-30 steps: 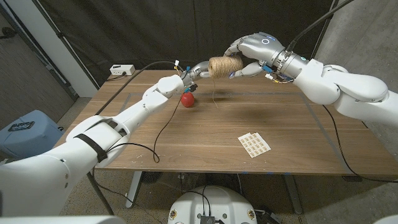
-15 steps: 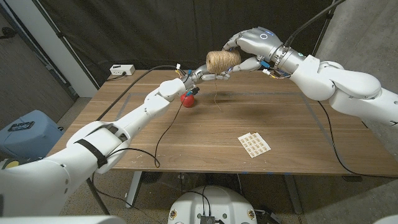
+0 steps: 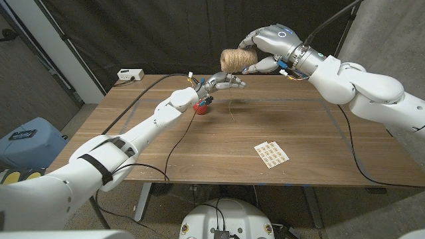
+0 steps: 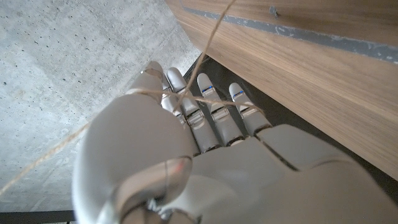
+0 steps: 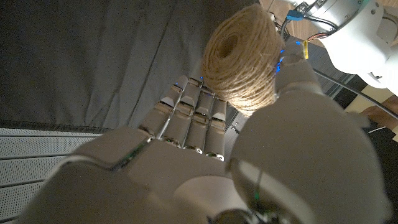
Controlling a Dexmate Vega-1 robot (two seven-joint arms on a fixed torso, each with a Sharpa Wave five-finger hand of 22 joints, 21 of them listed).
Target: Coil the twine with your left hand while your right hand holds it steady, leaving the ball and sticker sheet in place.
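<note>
Twine spool (image 3: 239,60) gripped higher over the far table edge in my right hand (image 3: 269,46) than a moment ago, left hand (image 3: 222,82) beneath; left wrist: strand (image 4: 186,99) crossing my loosely spread fingers (image 4: 211,115), hand drawing away from the spool; right wrist: fingers clamping spool.

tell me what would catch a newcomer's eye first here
Most striking is the spool of twine held up in the air by the right hand over the table's far edge. Just below it the left hand has a strand across its fingers. A red ball sits beside that hand, a sticker sheet nearer the front.
</note>
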